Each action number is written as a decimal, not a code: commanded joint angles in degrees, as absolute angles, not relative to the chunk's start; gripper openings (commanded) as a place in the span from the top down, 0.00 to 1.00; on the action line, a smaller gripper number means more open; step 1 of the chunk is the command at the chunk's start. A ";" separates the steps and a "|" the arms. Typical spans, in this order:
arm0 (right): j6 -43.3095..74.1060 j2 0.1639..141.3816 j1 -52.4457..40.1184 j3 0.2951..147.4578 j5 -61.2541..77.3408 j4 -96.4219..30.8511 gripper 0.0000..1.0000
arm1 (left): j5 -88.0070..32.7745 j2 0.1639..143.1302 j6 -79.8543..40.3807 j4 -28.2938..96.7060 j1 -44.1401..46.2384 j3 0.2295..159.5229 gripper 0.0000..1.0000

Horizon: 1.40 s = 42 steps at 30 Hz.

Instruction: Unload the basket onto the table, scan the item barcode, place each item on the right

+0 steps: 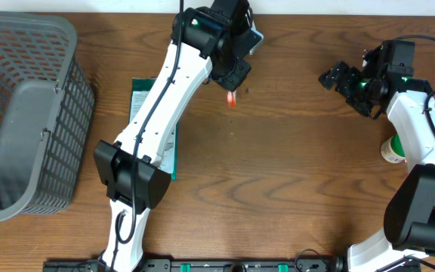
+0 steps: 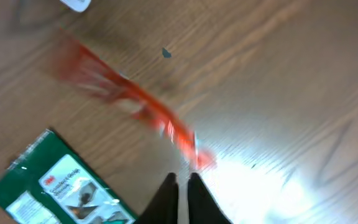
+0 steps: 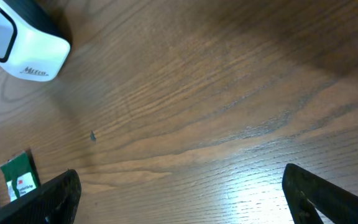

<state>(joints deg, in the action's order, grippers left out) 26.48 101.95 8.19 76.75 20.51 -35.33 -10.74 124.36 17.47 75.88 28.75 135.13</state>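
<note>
Flat green printed packet (image 1: 140, 106) lies on the brown wood-grain counter (image 1: 293, 174), partly under the left arm and not picked up; we take it as the item to scan. White-and-black handheld barcode scanner (image 3: 23, 50) sits near the back edge, well apart from the packet. A blurred red streak (image 2: 135, 102) crosses the wood between them; it is a thin object held above the counter. Left end effector (image 2: 180, 180) holds the streak's near end, fingers pinched together on it. Right end effector (image 3: 180, 174) is spread wide and empty over bare wood. Risks we see: pinched fingers can't take the flat packet without opening first, a scraping grasp may shove it away, and the barcode may end up facing down or missing the beam.
</note>
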 commanded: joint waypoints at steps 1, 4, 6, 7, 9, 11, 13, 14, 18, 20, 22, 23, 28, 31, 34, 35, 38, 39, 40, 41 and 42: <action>26.06 102.30 8.16 76.90 19.53 -35.40 0.01 | -6.37 121.36 21.08 76.40 29.50 136.11 0.93; 26.04 102.30 8.16 76.90 19.55 -35.40 0.01 | -3.38 121.38 19.84 76.16 28.53 137.03 0.93; 26.06 102.30 8.16 76.90 19.53 -35.40 0.01 | -3.40 121.38 19.92 75.11 27.49 138.34 0.93; 26.06 102.30 8.16 76.90 19.53 -35.40 0.01 | -3.40 121.38 19.88 74.89 26.98 138.87 0.93; 26.04 102.30 8.16 76.90 19.55 -35.40 0.01 | -3.44 121.38 17.50 75.46 26.11 139.15 0.93; 26.06 102.30 8.16 76.90 19.53 -35.40 0.01 | -4.60 121.62 12.71 76.05 25.43 138.74 0.89; 26.06 102.30 8.16 76.90 19.55 -35.40 0.01 | -7.22 121.99 10.98 76.20 25.41 136.97 0.69; 26.06 102.30 8.16 76.90 19.53 -35.40 0.01 | -8.62 122.19 10.96 76.27 25.45 135.66 0.43; 26.04 102.30 8.16 76.90 19.55 -35.40 0.01 | -10.33 122.50 11.03 76.03 25.82 130.98 0.20; 26.04 102.30 8.16 76.90 19.53 -35.40 0.01 | -10.24 122.50 11.03 76.44 25.78 128.68 0.18; 26.06 102.30 8.16 76.90 19.53 -35.40 0.01 | -8.97 122.50 8.88 76.90 25.26 126.76 0.18; 26.06 102.30 8.16 76.90 19.53 -35.40 0.01 | -8.10 122.50 5.93 76.97 24.73 126.17 0.18; 26.06 102.30 8.16 76.90 19.53 -35.40 0.01 | -6.81 121.47 -1.08 77.06 19.75 125.95 0.18; 26.06 102.30 8.16 76.90 19.53 -35.40 0.01 | -6.83 120.62 -1.63 76.95 15.88 125.95 0.18; 26.06 102.30 8.16 76.90 19.53 -35.40 0.01 | -6.68 120.55 -1.56 78.32 12.03 125.95 0.18; 26.06 102.30 8.16 76.90 19.55 -35.40 0.01 | -5.69 120.55 -1.61 79.26 10.87 125.93 0.18; 26.30 102.30 8.16 76.90 19.99 -35.38 0.01 | -4.23 120.55 -1.61 81.43 7.03 125.80 0.17; 26.30 102.30 8.16 76.90 19.99 -35.40 0.01 | -4.23 120.55 -1.63 81.71 5.67 125.80 0.17; 26.28 102.30 8.16 76.90 19.97 -35.42 0.01 | -4.23 120.55 -1.63 81.91 4.60 125.80 0.17; 26.28 102.30 8.16 76.90 19.97 -35.40 0.01 | -4.23 120.55 -1.61 81.97 3.73 125.80 0.17; 26.30 102.30 8.16 76.90 19.99 -35.38 0.01 | -4.23 120.55 -1.61 82.00 2.87 125.80 0.17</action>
<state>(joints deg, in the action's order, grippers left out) 26.50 101.95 8.19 76.75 19.70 -35.31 -5.56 122.98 -0.71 81.45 5.08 125.86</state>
